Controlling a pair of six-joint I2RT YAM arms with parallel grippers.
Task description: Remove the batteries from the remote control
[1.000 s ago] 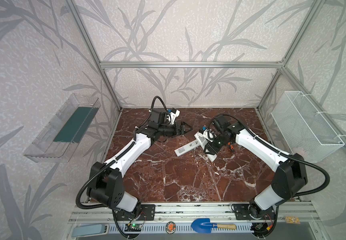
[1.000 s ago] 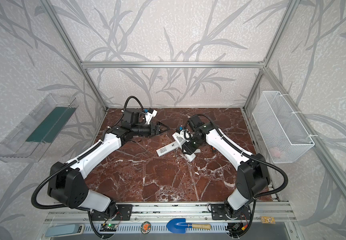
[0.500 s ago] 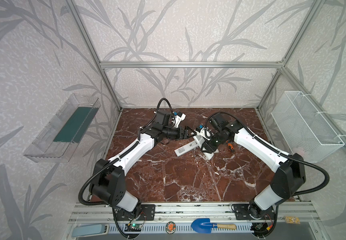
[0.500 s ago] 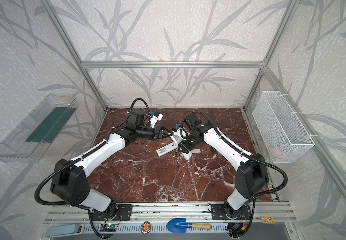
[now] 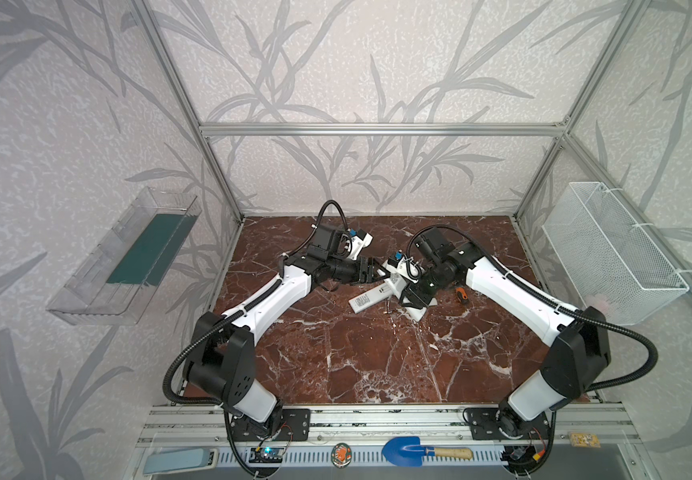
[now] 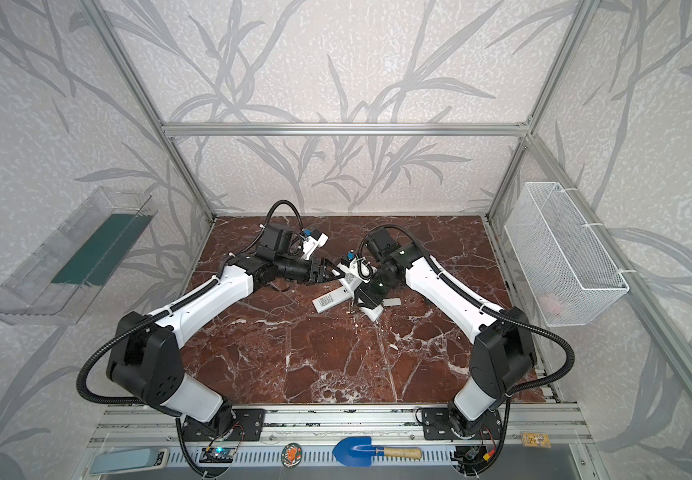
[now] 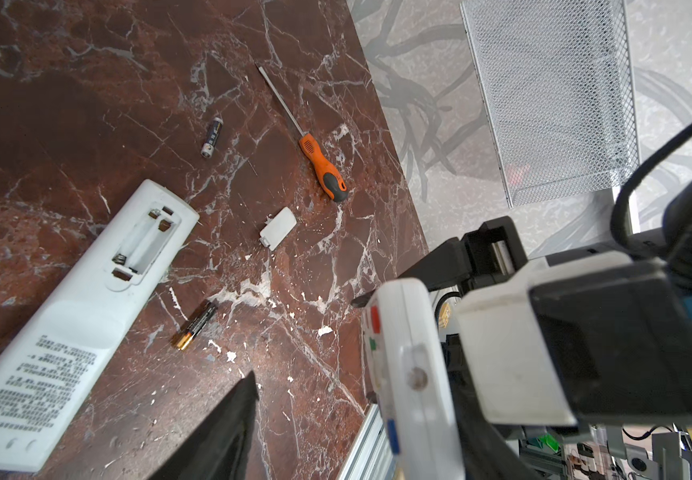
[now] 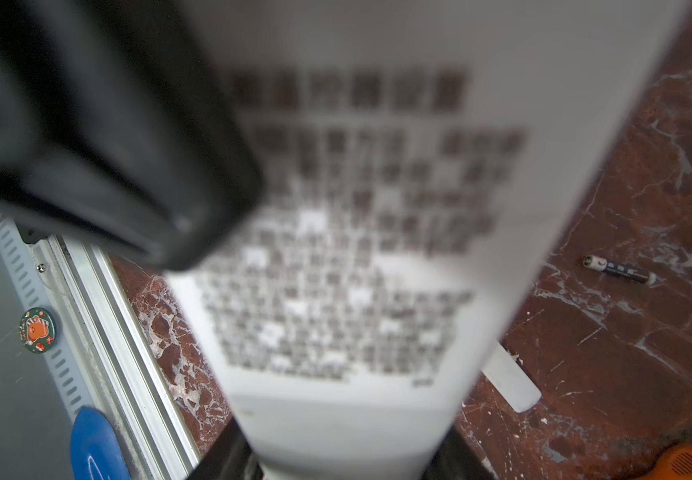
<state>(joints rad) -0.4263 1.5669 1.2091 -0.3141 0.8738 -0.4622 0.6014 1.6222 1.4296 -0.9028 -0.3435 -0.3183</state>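
We find the right gripper (image 5: 414, 293) clamped on the raised remote (image 7: 406, 353); the left gripper (image 5: 381, 271) has its jaws parted at that remote's upper end. Both batteries (image 7: 194, 326) lie on the table (image 5: 336, 353), one at 4 o'clock of the flat remote (image 5: 366, 298).

lying remote (image 7: 66, 324) back up, bay open and empty; black-gold battery (image 7: 194, 326) just beside it; blue-grey battery (image 7: 212, 137) farther off; held remote (image 7: 402, 365) tilted
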